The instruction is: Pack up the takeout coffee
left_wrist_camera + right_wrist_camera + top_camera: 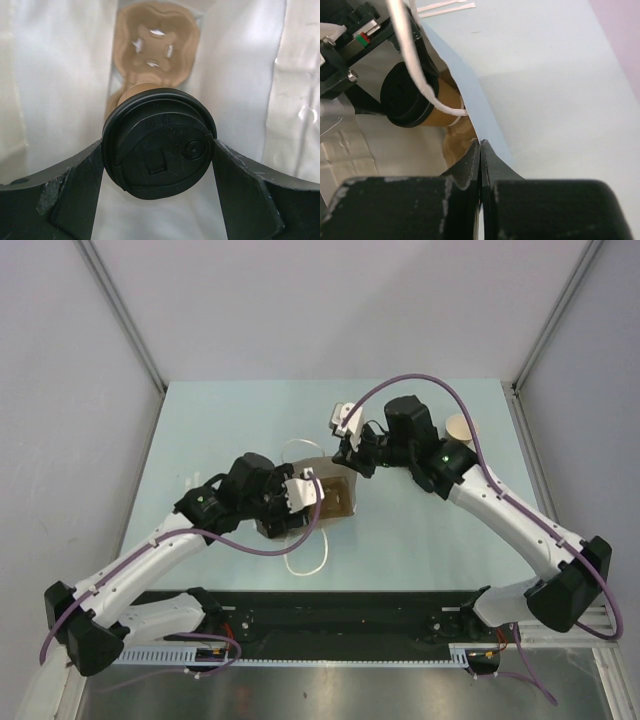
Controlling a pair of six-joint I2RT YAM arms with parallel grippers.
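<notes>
Your left gripper (159, 150) pinches takeout coffee (407, 100), already inside paper bag (240, 75). Pulp carrier (155, 45) at 12 o'clock, deeper along cup axis. Right gripper (481, 150) pressed together on bag edge, holds mouth open.

**Two arms meet at a bag**

The left gripper (312, 495) and the right gripper (351, 457) both reach the bag (338, 500) in the middle of the table (200, 430). White handles (306, 562) stick out. An open tan cup (461, 427) stands behind the right arm.
</notes>
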